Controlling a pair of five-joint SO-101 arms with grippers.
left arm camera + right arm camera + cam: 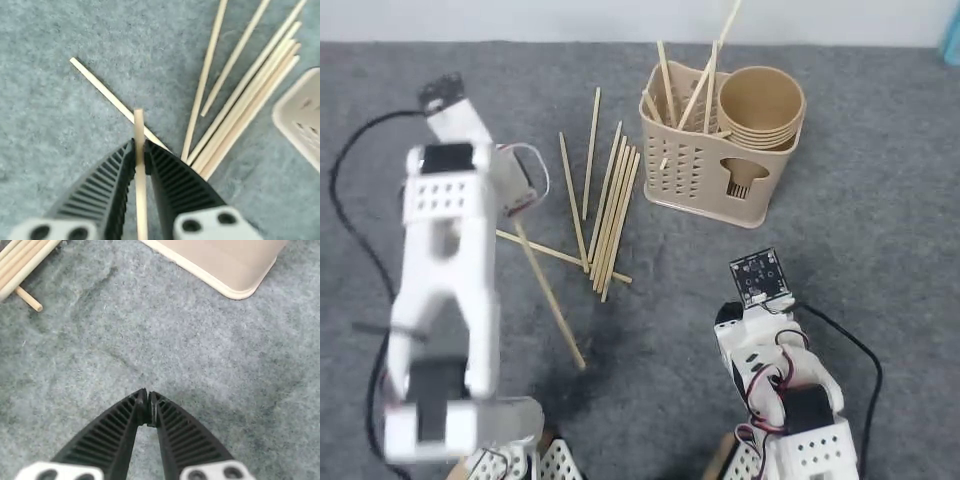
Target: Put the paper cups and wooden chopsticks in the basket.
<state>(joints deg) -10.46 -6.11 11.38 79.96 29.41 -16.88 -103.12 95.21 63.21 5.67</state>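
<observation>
My left gripper [139, 148] is shut on a wooden chopstick [138, 125], gripped close to one end; the short free tip sticks out past the fingertips over another chopstick [102, 90] that lies crosswise on the carpet. In the high view the held chopstick [550, 295] slants out from under the left arm [445, 250]. Several loose chopsticks [610, 210] lie bundled between that arm and the beige basket [705, 170]. Stacked paper cups [761, 105] and a few chopsticks [682, 85] stand in the basket. My right gripper [148, 407] is shut on nothing, low over bare carpet in front of the basket [225, 265].
Grey carpet covers the table. Open floor lies right of the basket and between the arms. The right arm [785, 390] sits at the front right with its cable trailing. Ends of the chopstick bundle [22, 270] show in the right wrist view.
</observation>
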